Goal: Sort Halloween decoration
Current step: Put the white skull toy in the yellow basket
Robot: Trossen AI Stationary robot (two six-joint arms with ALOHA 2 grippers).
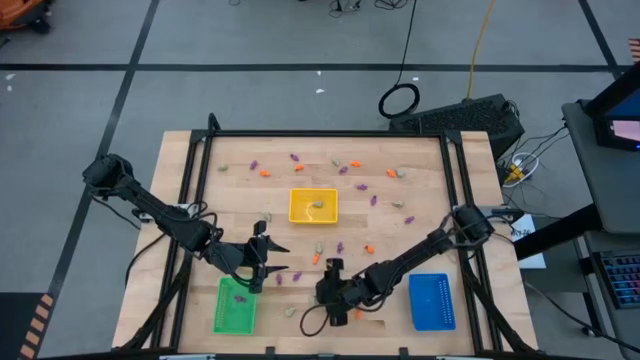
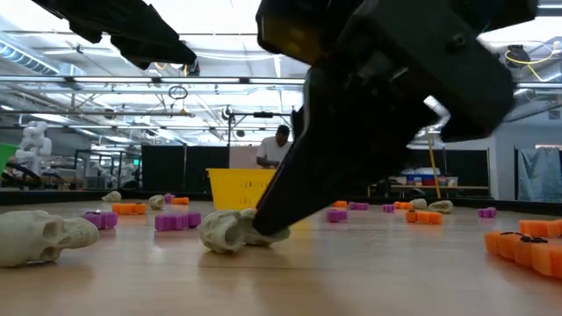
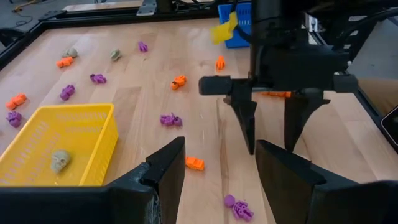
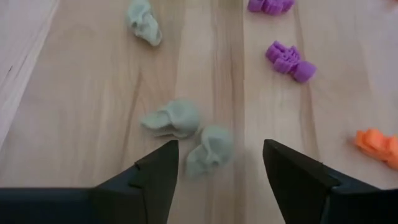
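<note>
Nearest the front edge, the right arm reaches low across the worktop (image 1: 230, 200), its right tool (image 4: 217, 171) spread wide and empty over two pale skulls (image 4: 208, 149) lying touching on the wood, long axes angled apart. Beside it, the left tool (image 3: 217, 174) hovers parted, holding nothing, near the green tray (image 1: 235, 305). Farther back, another skull rests in the yellow tray (image 1: 313, 205), with orange and purple trinkets (image 1: 349, 170) scattered beyond.

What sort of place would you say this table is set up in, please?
Probably a robotics lab or workshop hall: the low view shows high ceiling trusses, a person at a bench, and the high view cables on a taped grey floor.
</note>
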